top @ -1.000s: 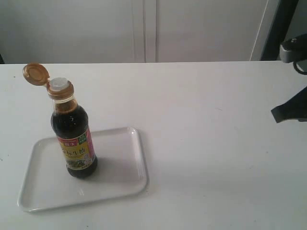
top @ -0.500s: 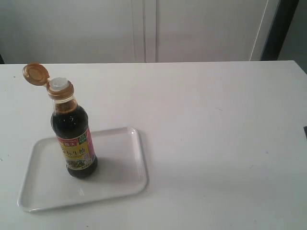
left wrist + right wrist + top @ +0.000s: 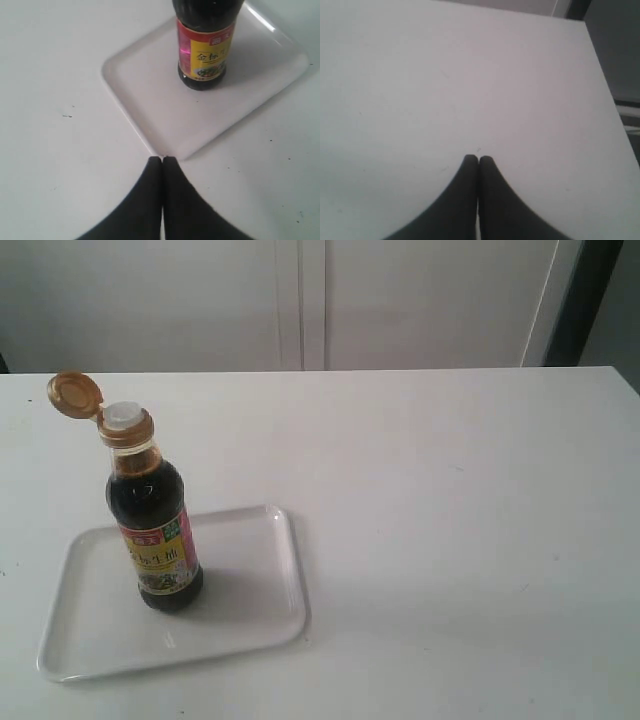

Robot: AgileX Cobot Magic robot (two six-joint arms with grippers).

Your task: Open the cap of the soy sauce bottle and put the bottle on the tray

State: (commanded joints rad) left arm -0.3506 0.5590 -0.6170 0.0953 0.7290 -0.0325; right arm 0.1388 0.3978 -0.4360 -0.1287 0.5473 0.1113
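Plain white matte tabletop [image 3: 450, 540], a few tiny dark specks on it in the left wrist view. Sitting directly on it near the front left: shallow white rectangular tray with rounded corners and raised rim [image 3: 270, 615]. Otherwise bare white surface.

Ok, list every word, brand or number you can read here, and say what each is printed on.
"金标": large dark characters on the yellow band of the soy sauce bottle label, left wrist view; my best reading, a little soft.
Small white characters on the red band above: too blurred to read.
Small print around the green picture below: too small to read.
Cap, tray, table: no text.
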